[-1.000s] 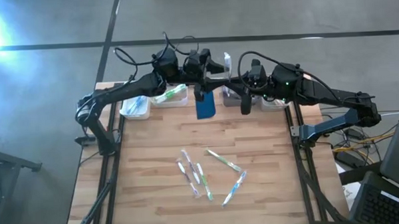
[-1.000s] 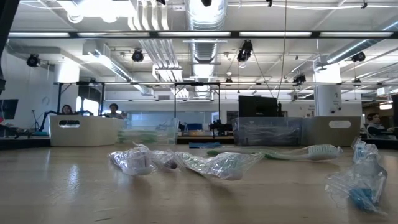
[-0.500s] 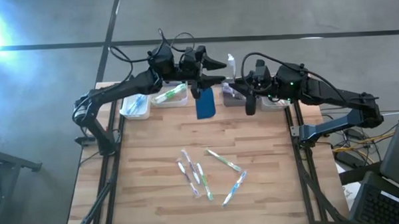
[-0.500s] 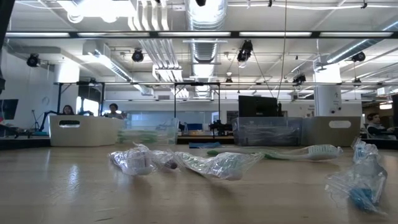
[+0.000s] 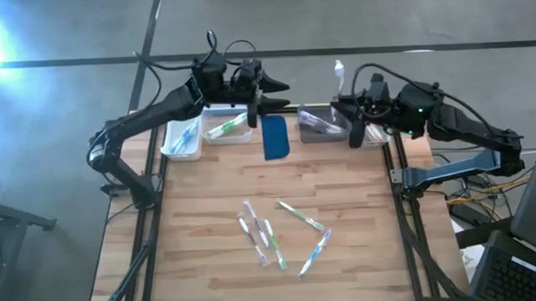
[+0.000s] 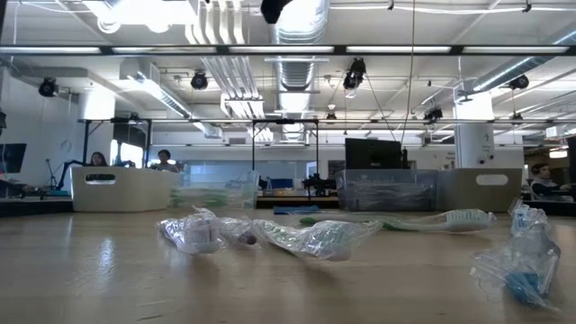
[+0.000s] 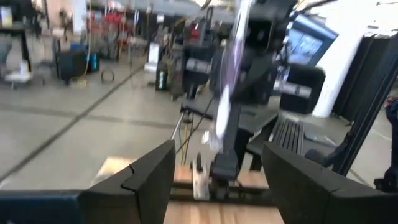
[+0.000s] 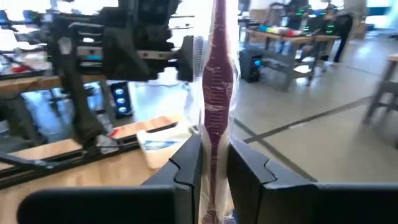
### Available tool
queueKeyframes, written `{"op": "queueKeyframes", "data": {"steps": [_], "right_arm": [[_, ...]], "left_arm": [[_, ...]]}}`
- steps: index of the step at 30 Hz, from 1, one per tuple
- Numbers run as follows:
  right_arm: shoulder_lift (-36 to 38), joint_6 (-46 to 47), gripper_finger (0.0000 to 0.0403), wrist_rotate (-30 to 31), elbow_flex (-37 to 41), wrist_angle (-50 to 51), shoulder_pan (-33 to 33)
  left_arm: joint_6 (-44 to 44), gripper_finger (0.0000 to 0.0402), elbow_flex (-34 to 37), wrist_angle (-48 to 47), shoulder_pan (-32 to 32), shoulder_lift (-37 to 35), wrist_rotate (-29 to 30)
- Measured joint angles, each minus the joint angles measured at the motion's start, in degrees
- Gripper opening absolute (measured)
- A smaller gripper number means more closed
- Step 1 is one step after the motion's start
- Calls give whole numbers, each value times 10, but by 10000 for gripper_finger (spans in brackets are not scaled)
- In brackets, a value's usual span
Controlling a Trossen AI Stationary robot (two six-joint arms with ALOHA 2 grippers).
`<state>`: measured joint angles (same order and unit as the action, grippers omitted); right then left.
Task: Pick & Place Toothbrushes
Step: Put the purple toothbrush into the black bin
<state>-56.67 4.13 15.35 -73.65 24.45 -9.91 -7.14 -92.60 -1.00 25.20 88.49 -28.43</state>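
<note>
My right gripper (image 5: 345, 98) (image 8: 214, 158) hovers over the far edge by the grey bin (image 5: 319, 127), shut on a wrapped toothbrush (image 5: 339, 72) with a dark pink handle (image 8: 216, 81). My left gripper (image 5: 282, 94) (image 7: 217, 177) is open and holds nothing, raised above the clear bin (image 5: 231, 128) and pointing at the right arm. Several wrapped toothbrushes (image 5: 275, 232) (image 6: 315, 236) lie flat on the middle of the table. A green one (image 5: 229, 126) lies in the clear bin, and others lie in the white bin (image 5: 182, 141). My right gripper pinches the wrapped toothbrush's handle (image 8: 214, 140) between its two fingers (image 8: 188, 163), which lie across the handle. The brush is lifted clear of the table and bins. It sticks out past the fingertips with its bristle end (image 8: 198, 56) away from the gripper.
A dark blue pad (image 5: 275, 137) lies between the clear and grey bins at the far edge. A further bin (image 5: 373, 136) sits at the far right corner. Bare wood (image 5: 198, 198) surrounds the loose toothbrushes. People sit in the room behind (image 6: 162, 160).
My right gripper has stayed high, moved toward the table's right edge and turned, carrying the toothbrush with it. My left gripper has drawn back toward the left and far edge, away from the right gripper.
</note>
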Motion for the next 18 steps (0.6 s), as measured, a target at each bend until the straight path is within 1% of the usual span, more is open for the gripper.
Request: {"op": "queueKeyframes", "data": {"steps": [5, 8, 14, 18], "right_arm": [[18, -3, 45, 42, 0, 20, -7], [18, -2, 48, 65, -9, 52, -18], [-15, -1, 45, 73, -69, 175, -54], [-47, 2, 48, 73, -114, 250, -85]], "left_arm": [[0, 243, 0, -91, 13, -8, 18], [0, 241, 0, -151, 17, -8, 27], [-1, 241, 0, -252, 17, -8, 56], [0, 241, 0, -285, 17, -8, 62]]}}
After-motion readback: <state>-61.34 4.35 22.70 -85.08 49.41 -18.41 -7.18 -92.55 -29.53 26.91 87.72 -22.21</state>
